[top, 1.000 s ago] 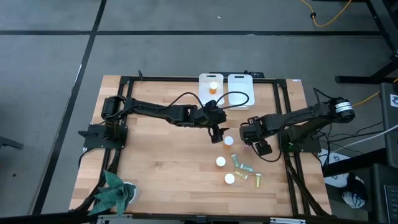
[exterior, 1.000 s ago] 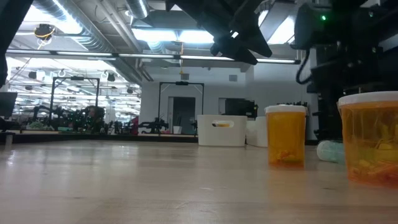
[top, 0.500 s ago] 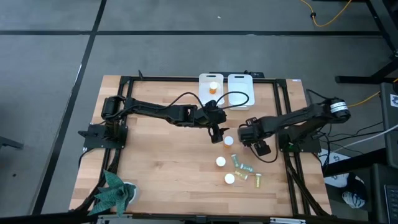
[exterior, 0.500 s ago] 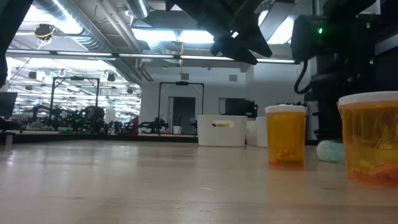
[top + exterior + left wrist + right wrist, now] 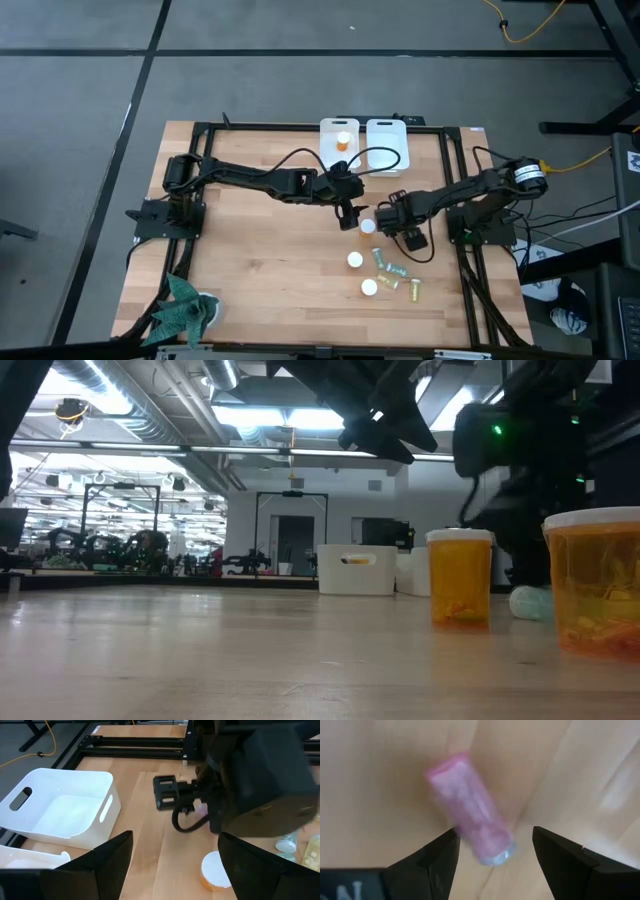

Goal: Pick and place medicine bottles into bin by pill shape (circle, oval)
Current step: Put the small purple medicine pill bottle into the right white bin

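A small translucent pink medicine bottle [image 5: 470,827] lies on its side on the wooden table. My right gripper [image 5: 495,845] hangs over it, pointing down and open; one end of the bottle shows between the two fingers, close to one of them. In the high view that gripper [image 5: 398,220] hides the pink bottle. Three orange bottles with white caps [image 5: 367,226] [image 5: 354,260] [image 5: 369,288] stand upright nearby, beside several small greenish and yellow bottles [image 5: 392,268] lying flat. My left gripper [image 5: 348,212] waits open above the table's middle.
Two white bins [image 5: 339,135] [image 5: 385,135] stand at the far edge; the left one holds an orange bottle. A green cloth thing [image 5: 182,310] lies at the near left corner. The two grippers are close together. Bare wood stretches across the table's left half.
My right gripper has come down and moved toward the table's left, nearer my left gripper, and stays open. The bottles have not moved.
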Robot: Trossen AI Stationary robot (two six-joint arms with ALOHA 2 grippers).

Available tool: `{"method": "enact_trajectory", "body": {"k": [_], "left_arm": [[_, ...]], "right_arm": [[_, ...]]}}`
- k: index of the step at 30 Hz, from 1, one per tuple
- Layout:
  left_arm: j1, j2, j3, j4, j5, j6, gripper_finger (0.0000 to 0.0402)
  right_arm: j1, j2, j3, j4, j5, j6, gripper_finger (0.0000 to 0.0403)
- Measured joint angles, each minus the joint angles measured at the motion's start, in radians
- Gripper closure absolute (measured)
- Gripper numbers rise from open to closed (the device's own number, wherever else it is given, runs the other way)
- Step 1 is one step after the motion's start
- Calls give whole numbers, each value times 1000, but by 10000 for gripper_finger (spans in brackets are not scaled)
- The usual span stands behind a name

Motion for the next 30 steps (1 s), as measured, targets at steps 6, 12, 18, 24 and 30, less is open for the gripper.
{"method": "enact_trajectory", "body": {"k": [6, 12, 18, 24, 30], "left_arm": [[0, 0, 0, 0, 0, 0, 117], [0, 0, 0, 0, 0, 0, 117], [0, 0, 0, 0, 0, 1, 117], [0, 0, 0, 0, 0, 1, 117], [0, 0, 0, 0, 0, 1, 117]], "right_arm": [[0, -3, 3, 10, -26, -41, 152], [0, -3, 2, 72, -34, -14, 152], [0, -3, 2, 122, -56, 44, 152], [0, -3, 2, 108, -61, 70, 153], [0, -3, 2, 100, -63, 203, 197]]}}
